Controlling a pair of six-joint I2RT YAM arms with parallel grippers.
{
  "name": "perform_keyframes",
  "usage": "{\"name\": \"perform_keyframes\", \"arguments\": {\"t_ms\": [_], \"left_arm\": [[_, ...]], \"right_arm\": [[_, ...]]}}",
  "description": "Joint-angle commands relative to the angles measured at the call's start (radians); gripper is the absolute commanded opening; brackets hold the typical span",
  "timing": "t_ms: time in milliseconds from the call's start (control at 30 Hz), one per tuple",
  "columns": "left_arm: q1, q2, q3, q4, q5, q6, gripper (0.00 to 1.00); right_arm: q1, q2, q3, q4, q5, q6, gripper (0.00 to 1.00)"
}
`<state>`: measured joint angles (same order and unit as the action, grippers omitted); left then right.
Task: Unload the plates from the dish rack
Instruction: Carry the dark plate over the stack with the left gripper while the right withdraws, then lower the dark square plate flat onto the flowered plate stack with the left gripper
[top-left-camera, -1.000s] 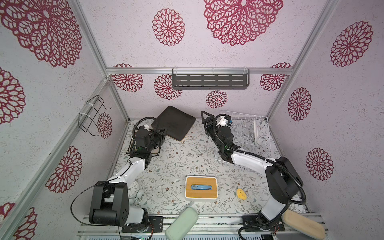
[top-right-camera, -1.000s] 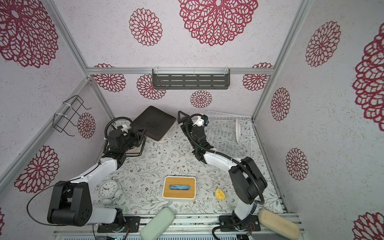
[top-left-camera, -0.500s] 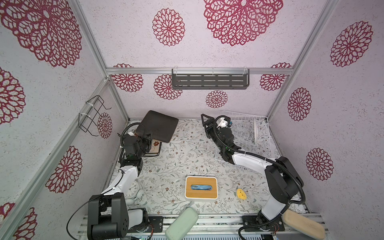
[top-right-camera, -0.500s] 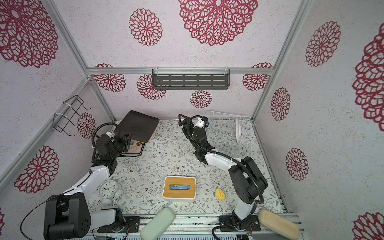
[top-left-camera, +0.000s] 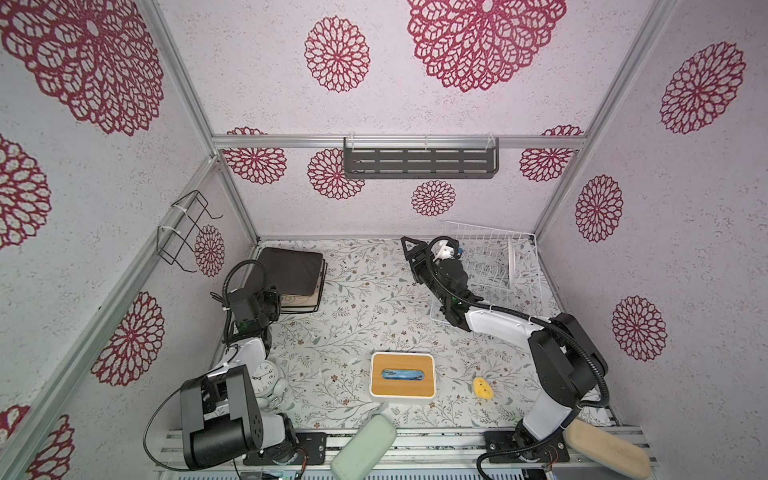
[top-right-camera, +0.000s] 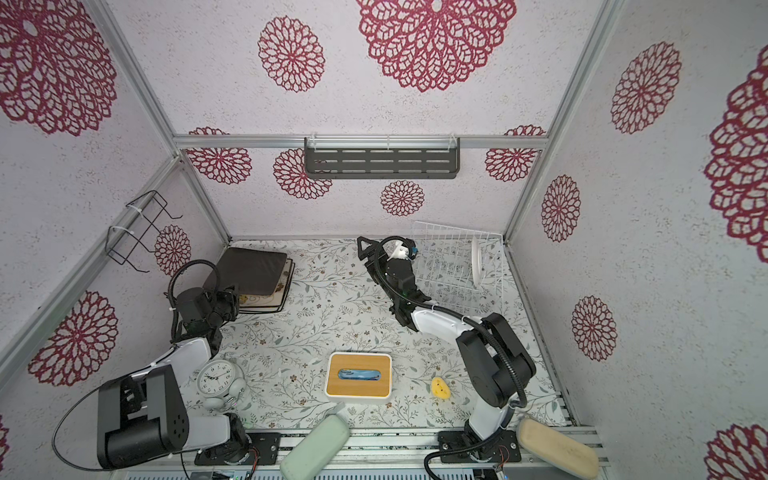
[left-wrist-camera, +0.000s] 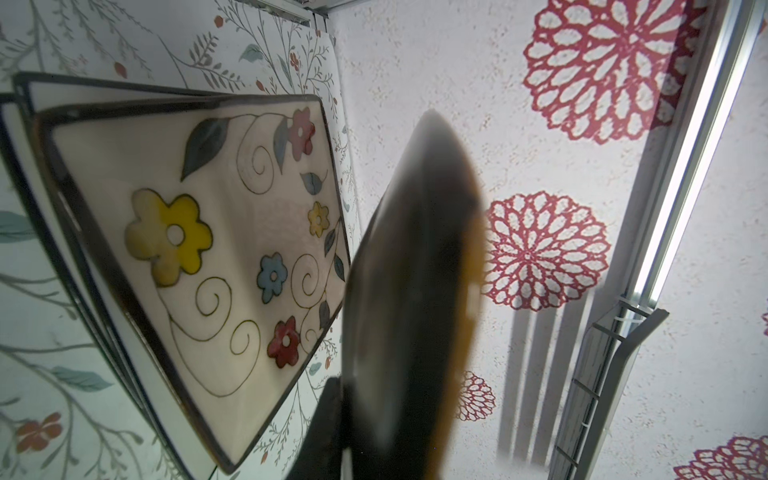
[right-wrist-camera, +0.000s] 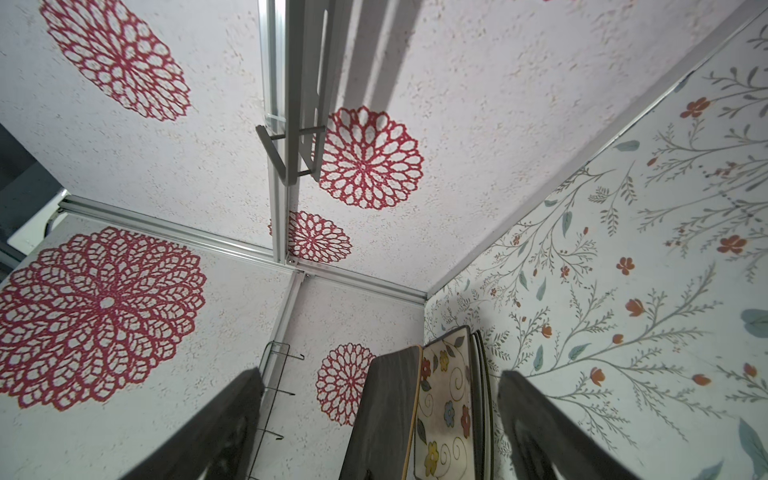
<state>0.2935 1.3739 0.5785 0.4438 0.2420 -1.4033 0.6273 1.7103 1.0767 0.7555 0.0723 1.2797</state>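
The left gripper (top-left-camera: 277, 296) clamps tight on the dark square plate (top-left-camera: 286, 270), tilted over the plate stack (top-left-camera: 305, 298) far left. The right gripper (top-left-camera: 426, 247) gapes wide, empty, beside the dish rack (top-left-camera: 490, 266) far right, one white plate (top-left-camera: 512, 259) upright inside.

Left arm (top-left-camera: 245, 353) was folded upright near its base, wrist tipped toward the back-left corner. Left end effector (top-left-camera: 271, 296) was pinched almost closed on the near edge of the dark plate (top-left-camera: 286, 270). Right arm (top-left-camera: 498, 326) was stretched high, forward and toward the middle. Right end effector (top-left-camera: 428, 248) was spread wide, fingers (right-wrist-camera: 216, 432) gripping nothing in the wrist view.
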Motion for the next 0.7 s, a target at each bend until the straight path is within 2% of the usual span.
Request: {"name": "perform_keyframes", "arguments": {"t_ms": [0,67,667], "left_arm": [[0.011,0.012,0.029,0.277,0.033,-0.016,0.0],[0.019,0.04,0.029,0.301,0.047,-0.02,0.0],[0.039,0.215,0.074,0.391,0.048,-0.025,0.0]], "right_arm": [[-0.012,-0.036,0.09,-0.138,-0.07,-0.033,0.91],[-0.012,-0.037,0.109,-0.195,-0.075,-0.05,0.91],[-0.018,-0.037,0.096,-0.219,-0.104,-0.062,0.9]]}}
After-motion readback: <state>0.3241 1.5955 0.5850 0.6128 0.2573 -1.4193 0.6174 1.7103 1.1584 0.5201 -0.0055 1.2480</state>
